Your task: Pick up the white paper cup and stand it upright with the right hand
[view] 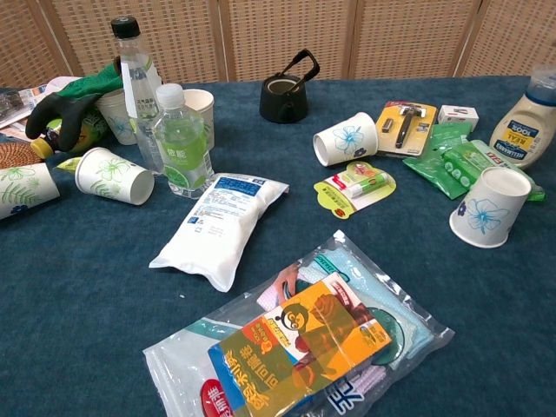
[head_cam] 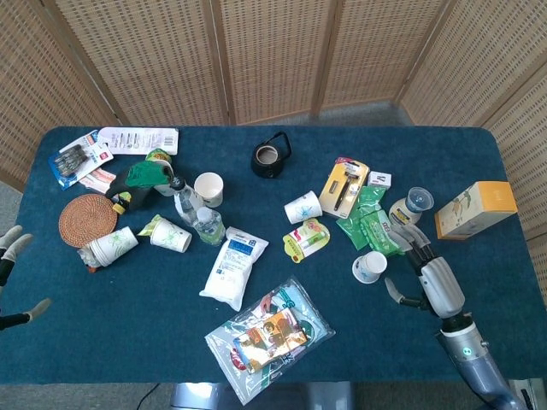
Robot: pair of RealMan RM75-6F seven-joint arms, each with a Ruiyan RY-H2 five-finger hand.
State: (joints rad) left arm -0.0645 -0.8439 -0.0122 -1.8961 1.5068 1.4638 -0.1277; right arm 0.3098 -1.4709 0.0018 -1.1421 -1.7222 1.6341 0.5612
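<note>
Near the table's right front, the white paper cup [head_cam: 369, 266] stands mouth-down beside green packets [head_cam: 369, 224]. My right hand [head_cam: 430, 281], fingers spread and empty, appears only in head view, with the cup, green packets and a sauce bottle close by.

The right hand [head_cam: 430, 278] has a smooth silver-grey shell over its back, with dark, nearly black segmented fingers and pale grey tips. Behind it sits a dark wrist ring, then a light cuff with a small green light, and after that a grey-blue rounded forearm [head_cam: 484, 376] running to the frame's lower edge. Of the left hand [head_cam: 12, 273] only a few dark fingers with pale beige tips show at the left border.
</note>
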